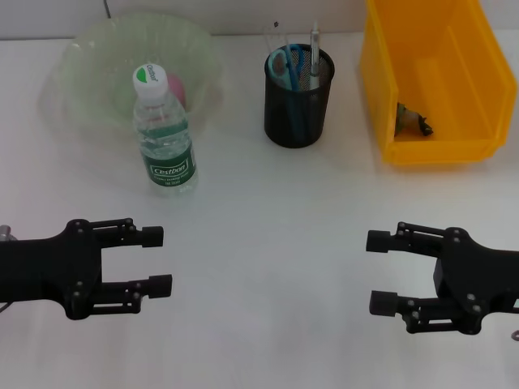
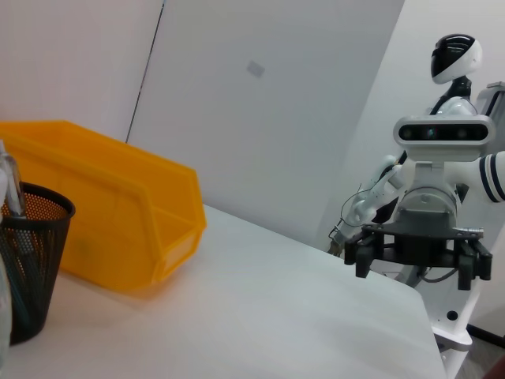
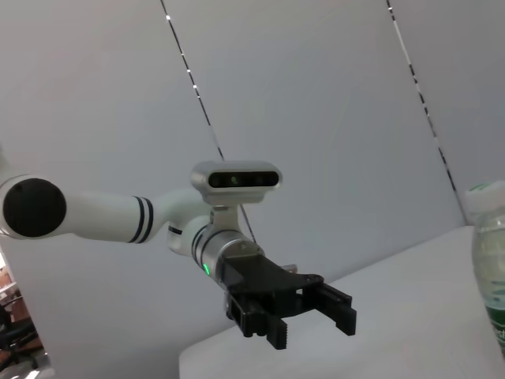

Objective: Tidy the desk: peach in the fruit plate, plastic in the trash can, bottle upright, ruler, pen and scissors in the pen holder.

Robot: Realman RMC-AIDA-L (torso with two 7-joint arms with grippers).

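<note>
White tabletop point(image 1: 268, 243) filled the head view. At its far right sat the yellow plastic bin point(image 1: 434, 77) serving as trash can, w/ a small crumpled piece of plastic point(image 1: 411, 120) lying inside near its front wall. Far left stood the clear, ruffled fruit plate point(image 1: 134, 69); the pink peach point(image 1: 176, 87) lay inside it, mostly hidden behind the bottle cap. The clear plastic water bottle w/ green label point(image 1: 165, 134) stood upright just in front of the plate, overlapping its near rim in the head view. Between plate and bin sat the black mesh pen holder point(image 1: 298, 97), holding blue-handled scissors point(image 1: 289, 63), a silver-grey pen point(image 1: 313, 57) and a thin clear ruler point(image 1: 272, 42), all roughly upright.

Left gripper point(image 1: 158, 260), black, hovered low at near left of the table, fingers spread apart, holding nothing, well apart from the bottle. Right gripper point(image 1: 381, 271), black, sat at near right, fingers likewise spread and empty, well apart from the bin. The two faced each other across bare tabletop; each wrist view showed the opposite gripper w/ fingers apart.
</note>
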